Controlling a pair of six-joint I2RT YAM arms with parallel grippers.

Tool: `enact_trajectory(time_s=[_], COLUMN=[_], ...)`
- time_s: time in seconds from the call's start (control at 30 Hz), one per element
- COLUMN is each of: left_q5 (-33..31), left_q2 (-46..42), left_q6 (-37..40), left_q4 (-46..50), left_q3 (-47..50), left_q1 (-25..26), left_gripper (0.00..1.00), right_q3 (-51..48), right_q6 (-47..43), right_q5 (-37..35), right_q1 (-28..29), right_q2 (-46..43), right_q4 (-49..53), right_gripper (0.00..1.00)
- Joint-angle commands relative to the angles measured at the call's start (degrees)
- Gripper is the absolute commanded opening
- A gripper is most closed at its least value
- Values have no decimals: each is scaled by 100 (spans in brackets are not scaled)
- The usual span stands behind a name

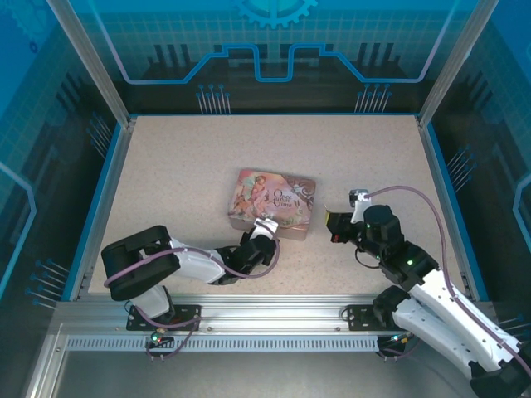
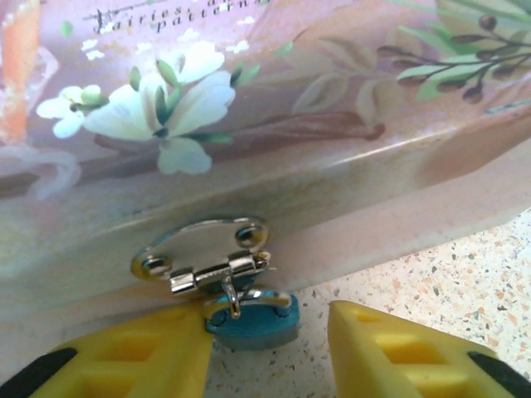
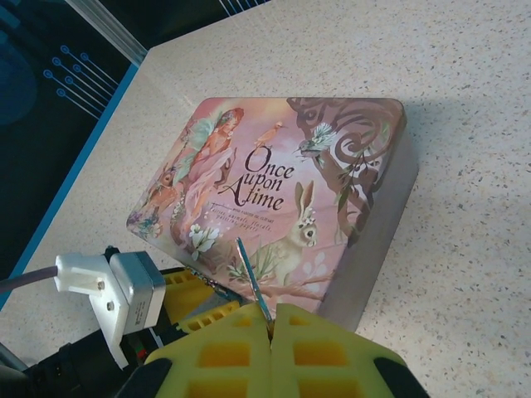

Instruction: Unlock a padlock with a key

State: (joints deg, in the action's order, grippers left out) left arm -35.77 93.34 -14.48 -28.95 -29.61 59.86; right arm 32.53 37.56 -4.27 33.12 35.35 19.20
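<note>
The left end effector (image 2: 270, 327) is straddling the padlock (image 2: 249, 322) with fingers spread; the padlock is hanging from the tin (image 2: 332, 124)'s clasp. The right end effector (image 3: 272, 322) is pinching the key (image 3: 251, 278) near the tin.

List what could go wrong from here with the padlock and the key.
1. The left gripper straddles the padlock unevenly: one finger is right at it, the other stands apart. Closing may shove it sideways along the tin instead of gripping it.
2. The right gripper pinches the key only at its end, with the blade tilted. It could twist or slip when pressed toward the keyhole, which I cannot see.
</note>
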Motion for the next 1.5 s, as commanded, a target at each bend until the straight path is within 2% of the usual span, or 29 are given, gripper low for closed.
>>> enact_trajectory(time_s=[0.0,0.17,0.5,0.7,1.03,1.23,1.47], left_q5=[-197,-13,460,579,412,360,189], left_q2=[-25,-154,-502,-506,-35,174,281], left_q6=[262,194,-500,-661,-670,-501,-311], left_q4=[-189,267,1780,1919,1702,1548,1348], left_q3=[-224,-432,-1132,-1274,-1132,-1249,-1288], left_q1=[34,30,-60,-88,-161,-289,-543], left_gripper=[36,33,19,16,40,51,54], right_q3=[-98,-191,-615,-991,-1019,-1030,-949], right_q6=[52,75,212,388,322,287,208], right_q5=[3,14,146,218,132,137,122], right_q1=[84,88,107,115,115,115,113], right_q2=[-187,-348,-757,-1071,-1199,-1136,-1141], right_q4=[159,362,598,550,690,643,660], right_gripper=[0,0,0,0,0,0,0])
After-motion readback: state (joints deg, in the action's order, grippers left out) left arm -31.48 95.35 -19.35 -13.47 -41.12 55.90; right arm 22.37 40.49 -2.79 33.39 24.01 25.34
